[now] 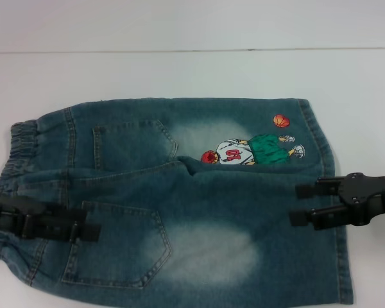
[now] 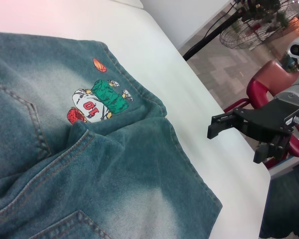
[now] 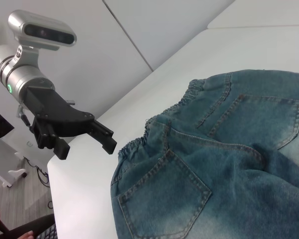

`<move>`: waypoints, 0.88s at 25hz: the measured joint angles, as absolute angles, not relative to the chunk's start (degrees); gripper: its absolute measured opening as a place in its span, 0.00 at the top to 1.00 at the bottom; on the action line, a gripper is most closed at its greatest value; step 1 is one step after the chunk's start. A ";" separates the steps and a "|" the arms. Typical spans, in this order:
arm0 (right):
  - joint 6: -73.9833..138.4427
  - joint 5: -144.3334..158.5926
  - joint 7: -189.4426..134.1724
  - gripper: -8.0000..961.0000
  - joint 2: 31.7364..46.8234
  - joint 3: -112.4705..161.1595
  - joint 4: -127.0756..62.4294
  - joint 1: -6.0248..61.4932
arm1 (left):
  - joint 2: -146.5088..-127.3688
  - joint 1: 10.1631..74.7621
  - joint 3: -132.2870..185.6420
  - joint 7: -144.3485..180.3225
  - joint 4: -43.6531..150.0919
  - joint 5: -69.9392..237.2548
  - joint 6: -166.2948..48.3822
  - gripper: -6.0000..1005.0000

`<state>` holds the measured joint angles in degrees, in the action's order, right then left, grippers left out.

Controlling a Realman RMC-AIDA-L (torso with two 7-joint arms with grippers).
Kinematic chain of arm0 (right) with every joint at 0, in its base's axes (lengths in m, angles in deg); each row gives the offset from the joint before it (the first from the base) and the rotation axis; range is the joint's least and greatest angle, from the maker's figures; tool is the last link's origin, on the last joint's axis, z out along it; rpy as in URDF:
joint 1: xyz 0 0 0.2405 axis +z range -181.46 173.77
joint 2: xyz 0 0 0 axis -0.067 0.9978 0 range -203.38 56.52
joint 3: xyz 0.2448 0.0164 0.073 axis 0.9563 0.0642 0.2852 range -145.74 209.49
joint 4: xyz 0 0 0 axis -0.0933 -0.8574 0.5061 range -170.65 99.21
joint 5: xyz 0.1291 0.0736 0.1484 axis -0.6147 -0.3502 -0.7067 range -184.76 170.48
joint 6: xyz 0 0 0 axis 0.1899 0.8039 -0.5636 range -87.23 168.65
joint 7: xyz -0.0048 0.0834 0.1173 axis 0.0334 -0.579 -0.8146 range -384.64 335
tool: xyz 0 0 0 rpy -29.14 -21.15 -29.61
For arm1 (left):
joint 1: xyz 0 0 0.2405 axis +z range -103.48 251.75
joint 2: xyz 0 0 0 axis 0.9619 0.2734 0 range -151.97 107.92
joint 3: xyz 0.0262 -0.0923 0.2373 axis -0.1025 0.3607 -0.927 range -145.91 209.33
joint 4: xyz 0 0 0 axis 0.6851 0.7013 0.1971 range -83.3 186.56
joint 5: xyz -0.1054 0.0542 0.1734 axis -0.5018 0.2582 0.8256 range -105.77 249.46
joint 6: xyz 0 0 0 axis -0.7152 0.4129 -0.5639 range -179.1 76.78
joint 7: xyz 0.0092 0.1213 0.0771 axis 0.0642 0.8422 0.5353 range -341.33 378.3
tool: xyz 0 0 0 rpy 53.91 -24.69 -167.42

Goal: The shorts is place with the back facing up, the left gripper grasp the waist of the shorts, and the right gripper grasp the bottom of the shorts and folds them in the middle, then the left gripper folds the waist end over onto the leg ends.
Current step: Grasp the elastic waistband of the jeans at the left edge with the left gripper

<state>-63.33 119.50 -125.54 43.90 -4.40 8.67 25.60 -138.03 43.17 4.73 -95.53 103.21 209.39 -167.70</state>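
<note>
Blue denim shorts (image 1: 199, 212) lie flat on the white table (image 1: 179, 70), back pockets up. The elastic waist (image 1: 22, 144) is at the left and the leg ends (image 1: 321, 141) at the right, near an embroidered basketball player (image 1: 250, 151). My left gripper (image 1: 83, 224) hovers open over the near part of the waist, nothing between its fingers; it also shows in the right wrist view (image 3: 87, 147), beside the waistband (image 3: 139, 144). My right gripper (image 1: 300, 204) stands open over the near leg's hem, seen too in the left wrist view (image 2: 236, 142), just off the shorts (image 2: 114, 169).
The table's right edge (image 2: 229, 164) runs close to the leg ends; beyond it stand a red chair (image 2: 264, 84) and a fan (image 2: 259, 20). The table's left edge (image 3: 79, 199) lies just past the waist. Bare table stretches behind the shorts.
</note>
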 joint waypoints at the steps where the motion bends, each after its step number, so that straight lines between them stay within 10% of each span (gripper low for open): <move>1: -63.33 119.50 -125.54 0.02 43.90 -4.41 8.67 25.60 | -138.03 43.17 4.73 -95.52 103.21 209.39 -167.70 0.07; 22: -62.71 119.51 -124.46 0.02 43.89 -4.25 8.30 26.16 | -135.71 41.40 6.77 -114.58 106.74 218.95 -164.40 0.07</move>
